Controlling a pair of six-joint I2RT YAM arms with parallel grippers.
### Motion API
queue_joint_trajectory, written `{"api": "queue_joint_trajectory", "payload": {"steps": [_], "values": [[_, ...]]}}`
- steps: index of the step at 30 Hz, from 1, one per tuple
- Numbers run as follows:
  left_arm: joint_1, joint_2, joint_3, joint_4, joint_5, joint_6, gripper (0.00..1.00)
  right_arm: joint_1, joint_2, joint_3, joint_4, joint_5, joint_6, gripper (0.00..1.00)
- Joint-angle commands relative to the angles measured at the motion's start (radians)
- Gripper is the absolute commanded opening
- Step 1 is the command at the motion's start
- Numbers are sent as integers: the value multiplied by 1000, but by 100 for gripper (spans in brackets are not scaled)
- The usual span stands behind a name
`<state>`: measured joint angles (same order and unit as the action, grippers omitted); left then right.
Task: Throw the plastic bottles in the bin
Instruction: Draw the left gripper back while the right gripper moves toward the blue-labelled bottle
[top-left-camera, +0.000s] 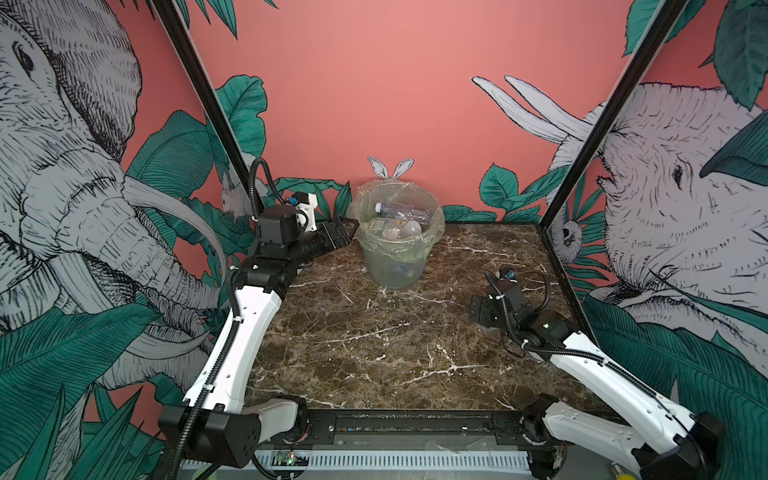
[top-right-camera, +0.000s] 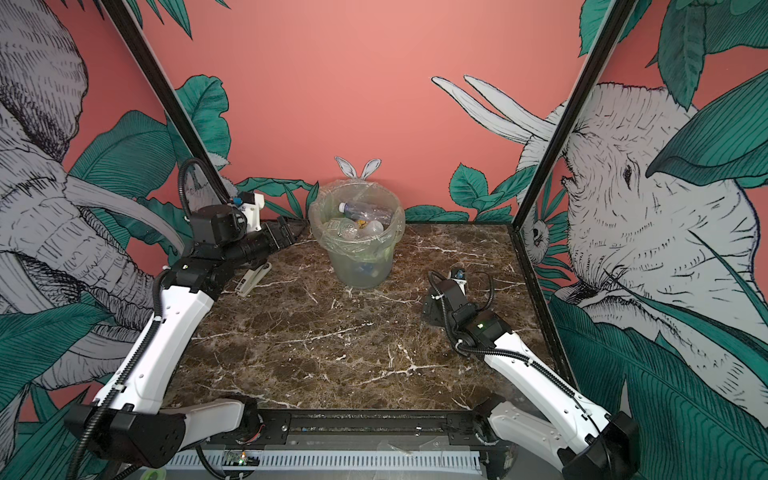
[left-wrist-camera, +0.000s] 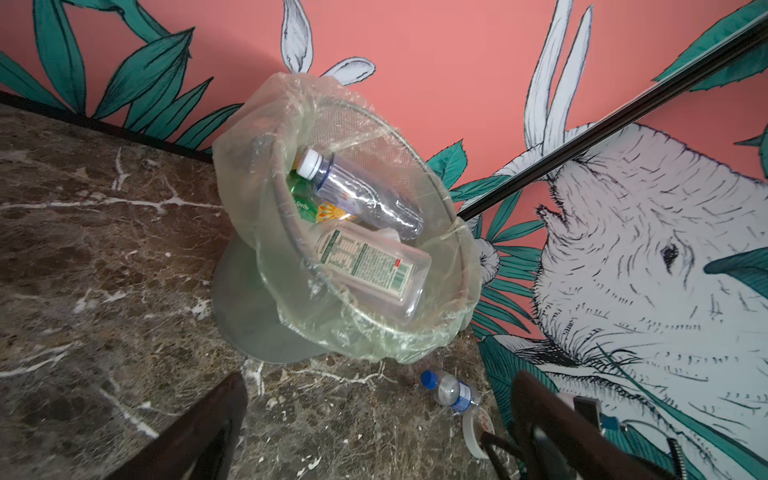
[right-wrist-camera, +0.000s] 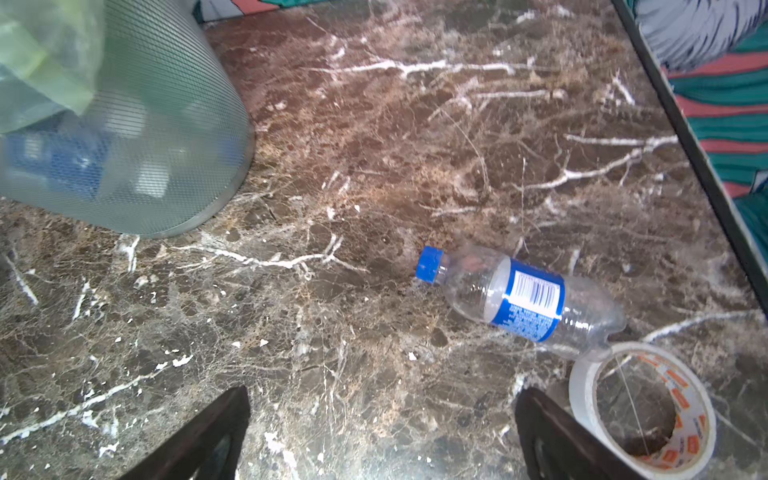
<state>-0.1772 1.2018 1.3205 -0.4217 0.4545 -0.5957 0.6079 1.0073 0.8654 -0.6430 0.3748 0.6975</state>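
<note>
Since one bottle (right-wrist-camera: 519, 299) lies on the worktop (top-left-camera: 374, 340) outside the bin, notes run left to right

Left claw (left-wrist-camera: 380, 376): jaws spread wide, nothing in them, raised just beside the rim of the bin (top-left-camera: 397, 232) and looking down into it. A white stapler-like tool (top-right-camera: 253, 279) lies under that arm; not part of the task.

Bin stands back centre with its liner folded over the rim. It is stacked with bottles near the top: a white-capped clear one (left-wrist-camera: 361, 195) lies beside a flat labelled one (left-wrist-camera: 370, 270).

Stray bottle: on its side, right of the bin and apart from it. In both top views it is hidden, likely behind the right wrist.

Right claw (right-wrist-camera: 384, 392): jaws spread wide, empty, low over the worktop, clearly the nearer arm. The bottle sits ahead of it, offset toward the finger nearest the tape roll (right-wrist-camera: 644, 407). Its long axis runs roughly along the line between the two fingers, blue cap toward the bin. The base touches the tape or stops just shy; cannot tell.

Judgement: the wrist needs a turn to close across the body. Bare worktop on the bin side; black frame rail (right-wrist-camera: 685, 124) close on the far right, so little room there
</note>
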Motion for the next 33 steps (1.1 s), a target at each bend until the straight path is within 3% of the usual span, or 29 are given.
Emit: {"api": "queue_joint_trajectory", "payload": {"steps": [1,16,29,33], "values": [[10,-50,-71,-20,-33,44,100,-14,4,24,-17,-8,81,99],[12,-209,-373,4,-137,88,99,-92,49,40,-92,44,337,99],[11,-297,-532,-22,-200,71,99,-126,121,61,-158,68,524,99],[12,-311,-570,-14,-208,45,99,-142,141,73,-241,105,649,99]]}}
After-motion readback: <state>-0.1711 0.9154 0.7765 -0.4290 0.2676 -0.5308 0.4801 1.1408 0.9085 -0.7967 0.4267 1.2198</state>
